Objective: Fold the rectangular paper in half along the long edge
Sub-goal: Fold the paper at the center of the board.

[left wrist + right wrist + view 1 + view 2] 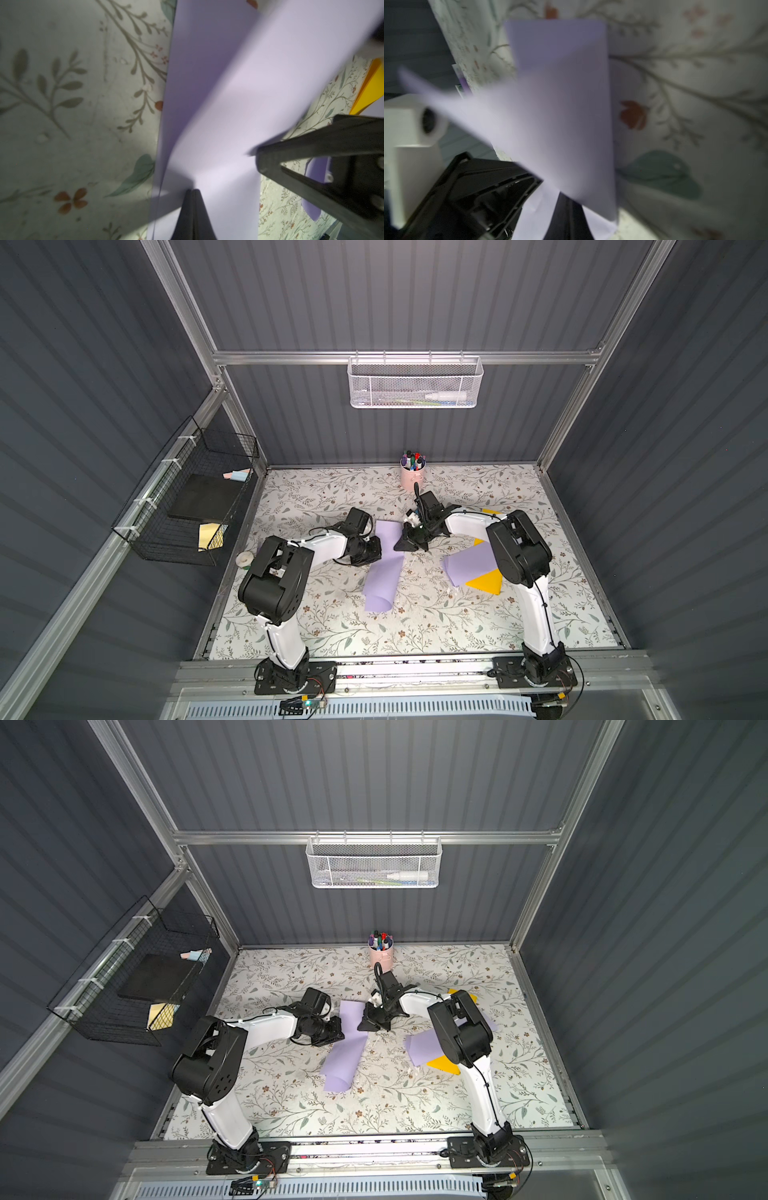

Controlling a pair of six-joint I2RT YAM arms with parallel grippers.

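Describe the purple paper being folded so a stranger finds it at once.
Look at the middle of the floral table. The long purple paper is pinched near its far end by the left gripper and right gripper; the other purple sheet, touching yellow paper, lies free.

Matt lilac paper; smooth floral-printed table cover
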